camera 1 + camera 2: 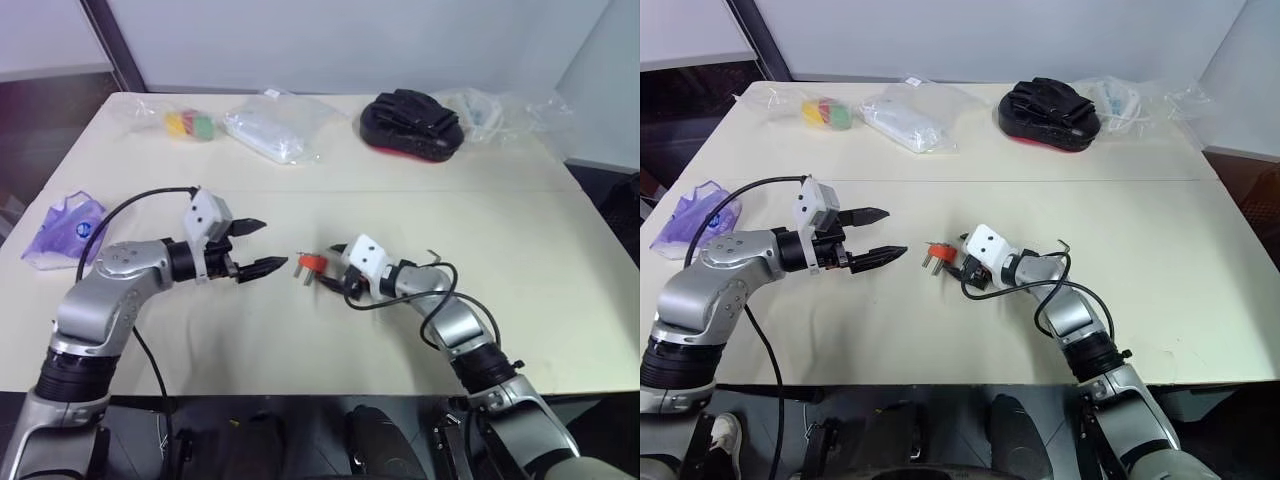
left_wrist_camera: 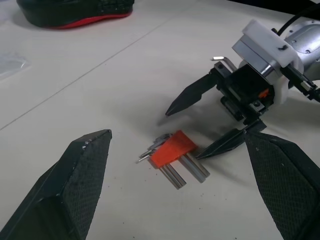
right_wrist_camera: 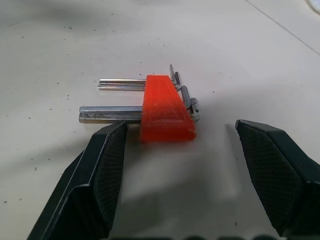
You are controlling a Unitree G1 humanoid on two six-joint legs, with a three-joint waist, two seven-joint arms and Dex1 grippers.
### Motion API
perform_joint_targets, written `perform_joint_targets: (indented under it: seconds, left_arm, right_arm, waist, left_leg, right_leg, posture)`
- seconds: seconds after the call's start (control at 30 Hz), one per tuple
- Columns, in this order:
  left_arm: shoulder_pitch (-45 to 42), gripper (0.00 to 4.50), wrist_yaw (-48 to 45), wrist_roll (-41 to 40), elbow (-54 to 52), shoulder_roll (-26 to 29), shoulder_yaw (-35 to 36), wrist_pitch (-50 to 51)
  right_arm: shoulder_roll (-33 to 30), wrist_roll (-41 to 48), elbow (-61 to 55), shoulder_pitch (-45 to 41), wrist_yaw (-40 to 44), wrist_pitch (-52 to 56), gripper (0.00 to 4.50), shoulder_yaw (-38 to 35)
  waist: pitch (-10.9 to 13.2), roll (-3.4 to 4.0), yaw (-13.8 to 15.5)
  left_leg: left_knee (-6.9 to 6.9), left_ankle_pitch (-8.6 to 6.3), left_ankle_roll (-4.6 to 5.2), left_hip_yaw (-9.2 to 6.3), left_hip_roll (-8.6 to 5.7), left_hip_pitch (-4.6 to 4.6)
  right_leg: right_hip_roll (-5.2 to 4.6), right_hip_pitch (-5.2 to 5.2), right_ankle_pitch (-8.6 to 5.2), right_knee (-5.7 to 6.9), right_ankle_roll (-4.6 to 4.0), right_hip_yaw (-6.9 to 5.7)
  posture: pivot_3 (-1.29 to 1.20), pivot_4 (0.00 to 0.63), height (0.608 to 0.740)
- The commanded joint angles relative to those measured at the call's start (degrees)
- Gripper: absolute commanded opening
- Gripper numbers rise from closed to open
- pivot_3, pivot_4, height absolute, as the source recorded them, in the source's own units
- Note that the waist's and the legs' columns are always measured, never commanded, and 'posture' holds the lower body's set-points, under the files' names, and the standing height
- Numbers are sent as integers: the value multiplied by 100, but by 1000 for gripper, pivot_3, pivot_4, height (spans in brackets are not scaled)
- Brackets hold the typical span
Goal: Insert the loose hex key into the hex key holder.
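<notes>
Between the open right claw (image 2: 207,127) fingers lies the hex key holder (image 2: 171,148).

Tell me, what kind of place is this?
Probably an office or lab test area: a plain cream table carrying bagged items, a black pouch and the hex key holder, before a partition wall.

Red hex key holder (image 3: 165,109) lies between spread fingers (image 3: 102,170).

hex key holder (image 3: 165,107): matt orange plastic | keys: shiny metal | table (image 1: 300,330): smooth matt
</notes>
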Motion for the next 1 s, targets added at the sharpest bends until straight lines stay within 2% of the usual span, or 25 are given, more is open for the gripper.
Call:
perform_joint_targets:
  seconds: [0.03, 0.23, 0.33, 0.4, 0.43, 0.47, 0.6, 0.73, 1.0]
  left_arm:
    - [7, 4397, 48, -64, -231, 7, 161, -31]
    - [16, 4397, 82, -76, -257, 10, 158, -24]
    - [19, 4500, 103, -86, -271, 8, 160, -19]
    - [31, 4500, 121, -88, -295, 3, 163, -13]
    - [40, 4500, 134, -90, -313, -2, 166, -10]
    - [47, 4500, 148, -90, -322, -8, 170, -10]
    - [52, 4500, 167, -97, -320, -17, 172, -10]
    - [-22, 4500, 142, -134, -246, -73, 135, 10]
    - [-542, 4500, -88, -211, 247, -313, 10, 3]
  right_arm:
    - [73, 35, 173, -74, 84, 20, 3611, -4]
    - [110, 19, 365, -167, 180, -47, 3611, -2]
    - [113, 3, 443, -197, 228, -105, 2752, 1]
    - [116, -27, 494, -224, 252, -171, 1879, 8]
    - [120, -32, 521, -240, 261, -198, 1264, 7]
    - [125, -41, 561, -261, 265, -223, 959, 8]
    - [90, -110, 564, -267, 216, -325, 976, 13]
    - [-124, -359, 67, -121, 71, -448, 976, 32]
    - [-1053, -1826, -1173, 65, -890, -1444, 976, 11]
  waist:
    - [0, 0, 0]
    - [0, 0, -9]
    - [0, 0, -6]
    - [0, 0, -5]
    - [0, 1, -5]
    - [0, 1, -5]
    - [-1, 1, -3]
    - [0, 1, 17]
    - [0, 2, 13]
  left_leg:
    - [0, 0, 0, 0, 0, 0]
    - [0, 0, 0, 1, 2, 2]
    - [0, 0, 0, 1, 2, 3]
    - [0, 0, 0, 1, 2, 3]
    - [0, 0, 0, 1, 2, 3]
    - [0, 0, 0, 1, 2, 3]
    - [0, 0, 0, 1, 2, 4]
    - [0, 0, 0, 1, 1, 4]
    - [1, 0, 0, 1, -6, -4]
  right_leg:
    - [0, 0, 0, 0, 0, 0]
    - [0, 0, 0, 3, 0, 0]
    - [0, 0, 0, 4, 0, 0]
    - [0, 0, 0, 4, 0, 0]
    - [-1, 0, 0, 4, 0, 0]
    - [-1, 1, 0, 4, 0, 0]
    - [-1, 2, 0, 4, 0, 0]
    - [-3, 1, 0, 4, 0, 0]
    - [-5, -4, 0, 1, 1, -1]
  posture:
    - [0, 150, 740]
    - [0, 150, 740]
    - [0, 150, 740]
    - [0, 150, 740]
    - [0, 150, 740]
    - [0, 150, 740]
    - [0, 150, 740]
    - [0, 150, 740]
    - [0, 150, 740]
